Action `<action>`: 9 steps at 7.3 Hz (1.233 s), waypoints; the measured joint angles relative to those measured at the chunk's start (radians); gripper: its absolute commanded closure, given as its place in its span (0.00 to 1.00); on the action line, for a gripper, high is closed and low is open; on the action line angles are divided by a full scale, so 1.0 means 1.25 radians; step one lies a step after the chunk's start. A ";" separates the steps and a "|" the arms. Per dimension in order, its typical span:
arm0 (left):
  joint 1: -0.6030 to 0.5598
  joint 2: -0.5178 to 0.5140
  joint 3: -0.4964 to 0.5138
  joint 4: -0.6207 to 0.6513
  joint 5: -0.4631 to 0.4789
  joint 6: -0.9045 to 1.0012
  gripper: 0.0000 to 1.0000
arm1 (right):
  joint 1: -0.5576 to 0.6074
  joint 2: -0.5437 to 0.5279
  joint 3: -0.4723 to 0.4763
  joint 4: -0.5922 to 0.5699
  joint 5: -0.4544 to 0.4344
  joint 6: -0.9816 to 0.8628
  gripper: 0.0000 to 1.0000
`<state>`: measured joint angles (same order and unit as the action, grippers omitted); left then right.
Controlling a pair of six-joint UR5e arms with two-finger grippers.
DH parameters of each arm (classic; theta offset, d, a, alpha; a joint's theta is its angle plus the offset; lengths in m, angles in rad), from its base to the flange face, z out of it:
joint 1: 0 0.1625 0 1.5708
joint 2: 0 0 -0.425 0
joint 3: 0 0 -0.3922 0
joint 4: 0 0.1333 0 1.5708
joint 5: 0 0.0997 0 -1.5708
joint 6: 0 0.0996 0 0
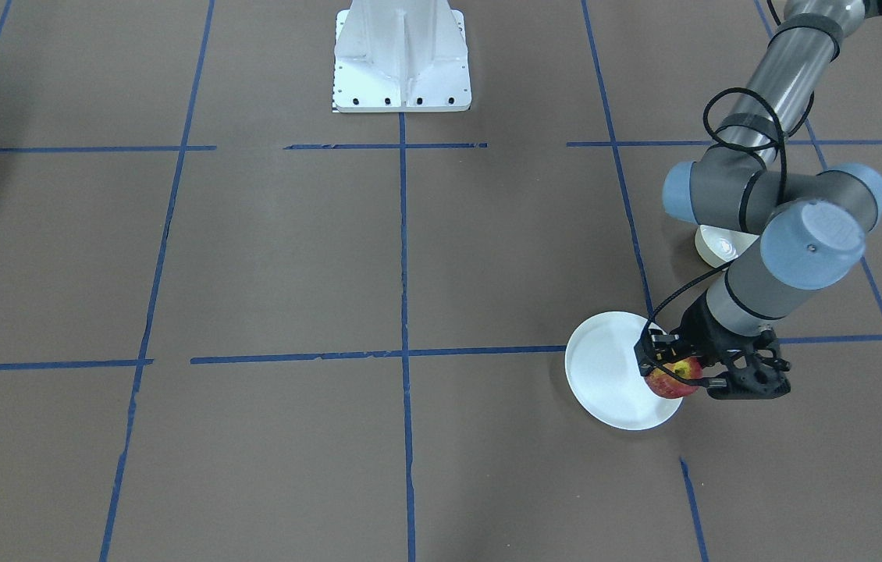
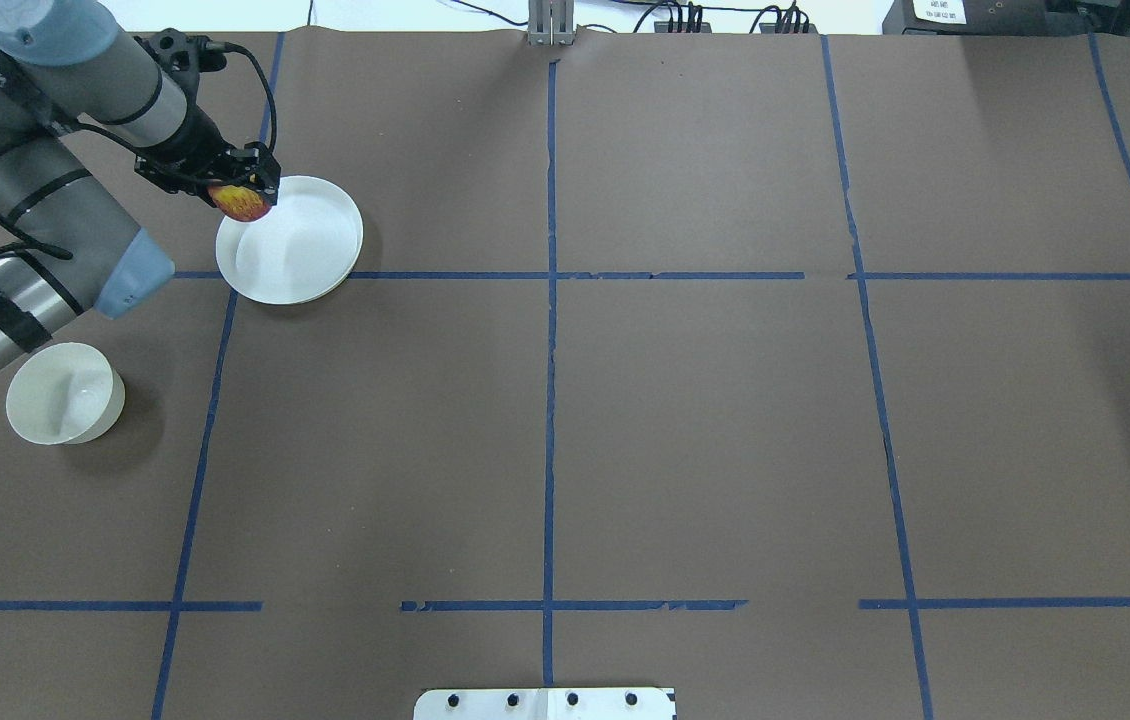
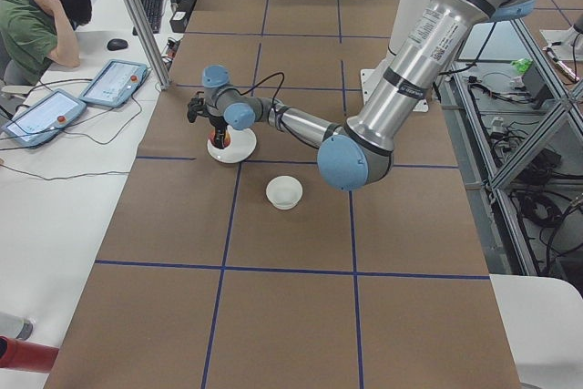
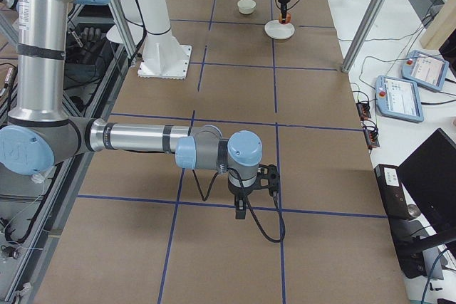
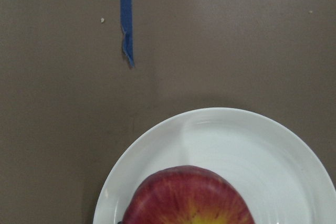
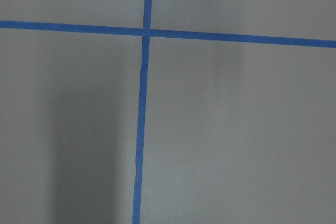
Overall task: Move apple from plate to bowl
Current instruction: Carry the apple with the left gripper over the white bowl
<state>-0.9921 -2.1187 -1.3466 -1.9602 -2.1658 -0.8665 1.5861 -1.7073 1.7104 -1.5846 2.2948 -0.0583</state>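
Observation:
The red and yellow apple (image 2: 242, 202) is between the fingers of my left gripper (image 2: 243, 190), which is shut on it. It hangs over the edge of the white plate (image 2: 305, 250) nearest the arm, seemingly a little above it. The left wrist view shows the apple (image 5: 194, 198) with the plate (image 5: 236, 140) beneath it. The small deep white bowl (image 2: 60, 395) stands empty nearer the robot, partly under the left forearm, and the front-facing view shows it behind the elbow (image 1: 718, 246). My right gripper (image 4: 242, 208) hangs well above bare table, far from these. I cannot tell whether it is open.
The brown table carries a grid of blue tape lines (image 2: 550, 300). The white robot base (image 1: 402, 58) stands at the table's robot side. Tablets and cables (image 3: 109, 84) lie on a side table beyond the plate's end. A seated person (image 3: 41, 20) is there too.

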 measured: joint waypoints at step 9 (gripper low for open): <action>0.020 0.500 -0.362 -0.158 0.064 -0.025 0.79 | 0.000 0.000 0.000 0.000 0.000 0.000 0.00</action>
<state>-0.9671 -1.4942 -1.7994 -2.1575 -2.0853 -0.8973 1.5861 -1.7073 1.7104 -1.5846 2.2948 -0.0583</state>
